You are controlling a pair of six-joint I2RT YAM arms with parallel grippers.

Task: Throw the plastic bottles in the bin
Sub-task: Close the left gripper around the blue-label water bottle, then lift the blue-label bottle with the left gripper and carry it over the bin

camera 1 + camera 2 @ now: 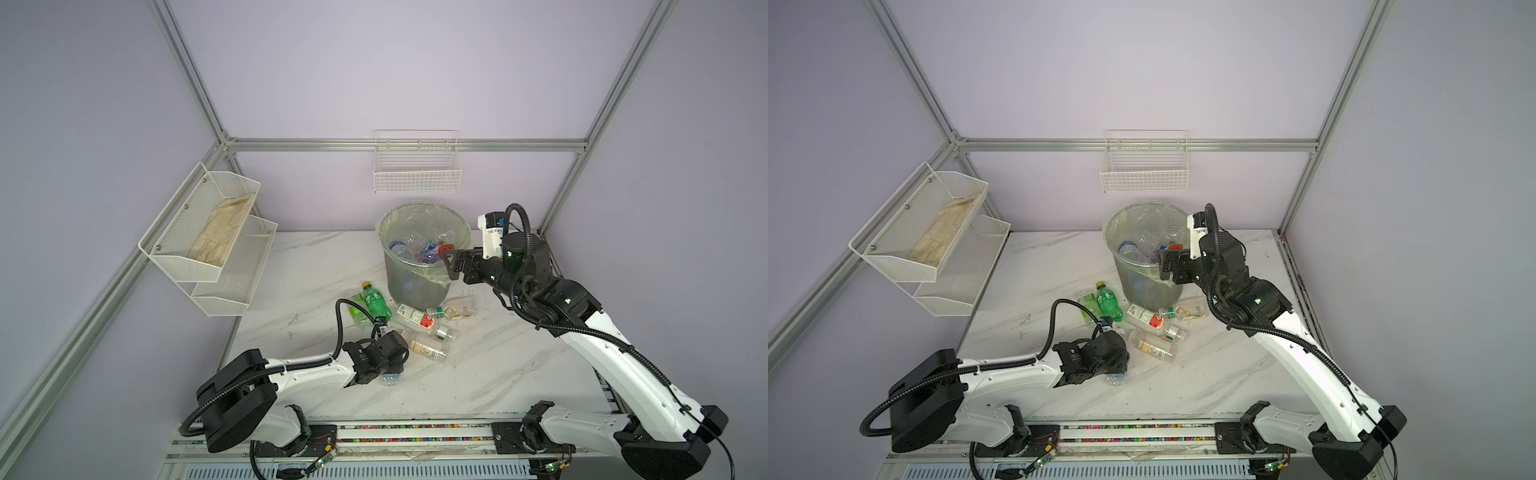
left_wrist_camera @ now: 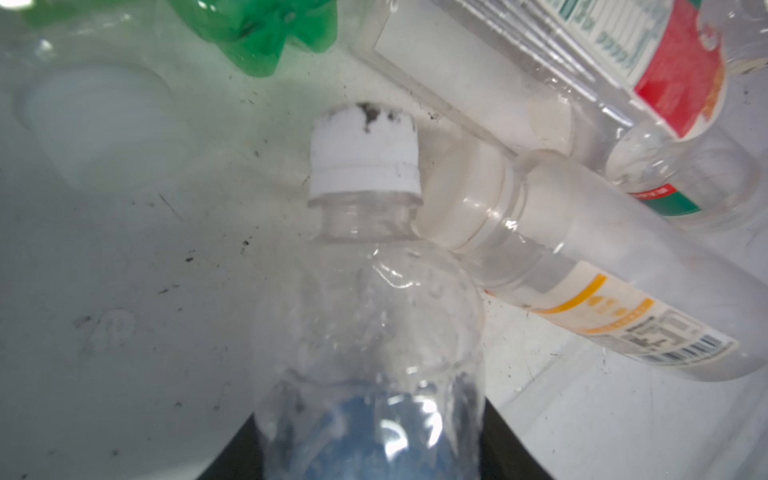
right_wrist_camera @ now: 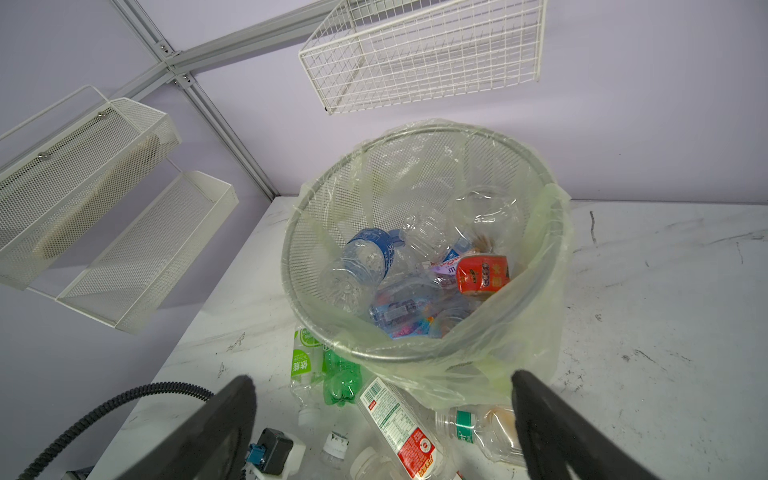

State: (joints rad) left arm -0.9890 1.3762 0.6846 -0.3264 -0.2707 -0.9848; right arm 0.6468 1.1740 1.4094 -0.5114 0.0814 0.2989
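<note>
Centrally by the counter's [image 1: 519, 374] back edge: round grey mesh bin [image 1: 411, 282], right end effector [image 1: 449, 262] wide open, empty, at its rim. Left end effector [image 1: 388, 374] straddles a clear white-capped plastic bottle [image 2: 365, 324] toward the front edge, grip unclear; it may slip or drag the touching orange-labelled bottle [image 2: 602, 299].

Both top views: high, near edge, facing far; share bin [image 1: 409, 282] [image 1: 1142, 286]. Left wrist: close on bottle [image 2: 374, 324]. Right wrist: over bin [image 3: 316, 199].

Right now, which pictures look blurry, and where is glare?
Left wrist view: the clear white-capped plastic bottle is soft, too near the lens, with bright glints. Right wrist view: the grey mesh bin is crisp, the black fingers blurred. Both top views: even light.
</note>
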